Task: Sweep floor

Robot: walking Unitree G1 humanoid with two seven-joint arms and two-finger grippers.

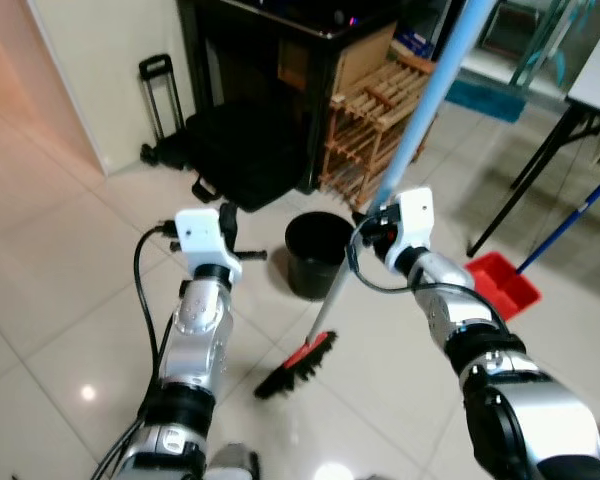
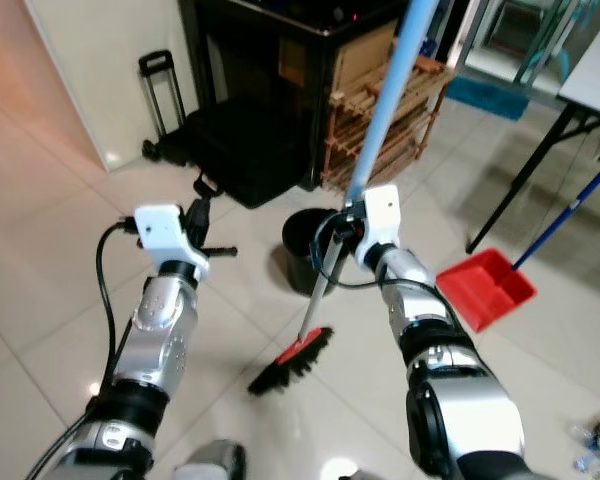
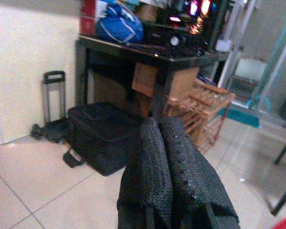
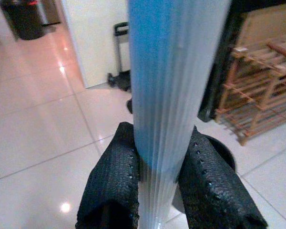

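Observation:
A broom with a pale blue and silver handle (image 1: pixel 420 110) leans across the middle of the scene. Its red and black brush head (image 1: pixel 298 364) rests on the tiled floor. My right gripper (image 1: pixel 372 222) is shut on the handle partway up; in the right wrist view its black fingers (image 4: pixel 114 176) press on either side of the pole (image 4: pixel 174 71). My left gripper (image 3: pixel 164 157) is raised to the left of the broom, its fingers shut together on nothing. A red dustpan (image 1: pixel 502 284) with a blue stick lies on the floor to the right.
A black bin (image 1: pixel 317 255) stands just behind the broom. Beyond it are a black suitcase (image 1: pixel 235 150), a wooden rack (image 1: pixel 375 125) and a dark cabinet (image 1: pixel 270 40). A table's black legs (image 1: pixel 530 170) slant at the right. Small litter (image 2: pixel 595 440) lies at the near right.

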